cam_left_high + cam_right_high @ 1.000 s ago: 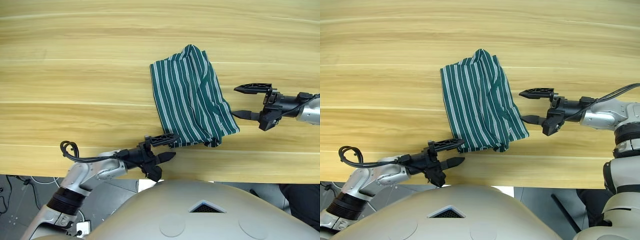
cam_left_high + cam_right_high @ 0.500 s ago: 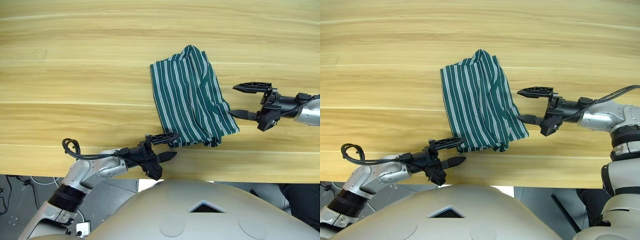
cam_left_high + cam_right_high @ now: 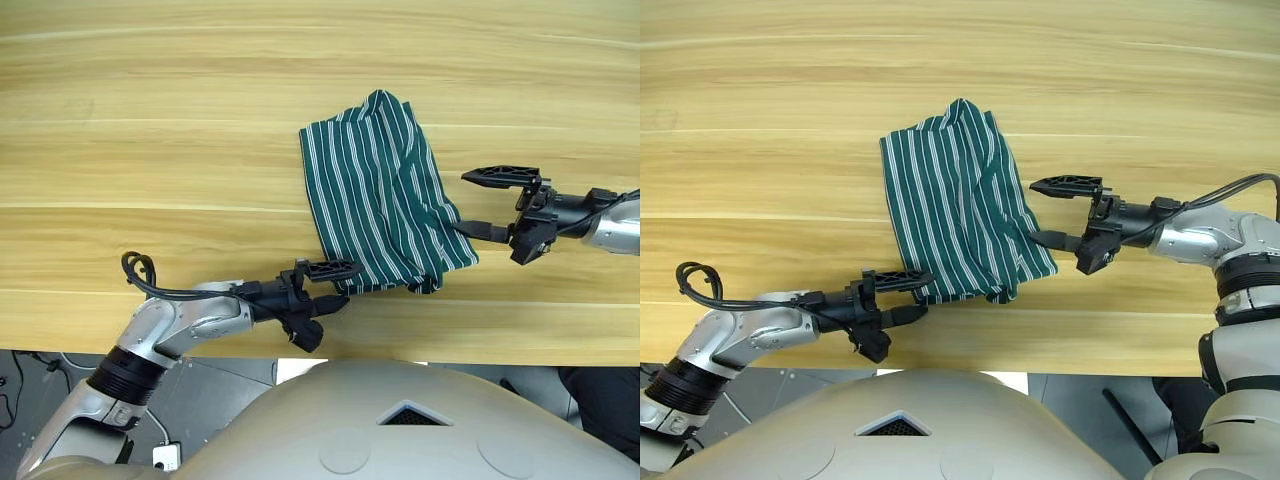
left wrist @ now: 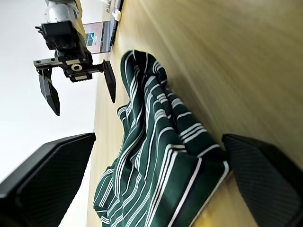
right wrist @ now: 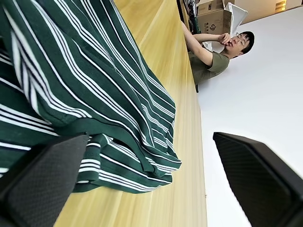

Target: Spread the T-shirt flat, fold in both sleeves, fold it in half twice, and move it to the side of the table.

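Where the pale wooden table (image 3: 150, 150) ran in long, straight-grained planks, the T-shirt (image 3: 380, 195) lay toward its near edge, right of centre. It was folded into a rough, rumpled rectangle of soft green cloth with thin white stripes. The left gripper (image 3: 350, 283) sat at the shirt's near left corner, its black ribbed fingers spread wide either side of the hem and holding nothing. The right gripper (image 3: 463, 202) hung at the shirt's right edge, likewise wide open and empty, one finger just beside the cloth. Cardboard boxes (image 5: 215, 19) stood by a white wall beyond the table.
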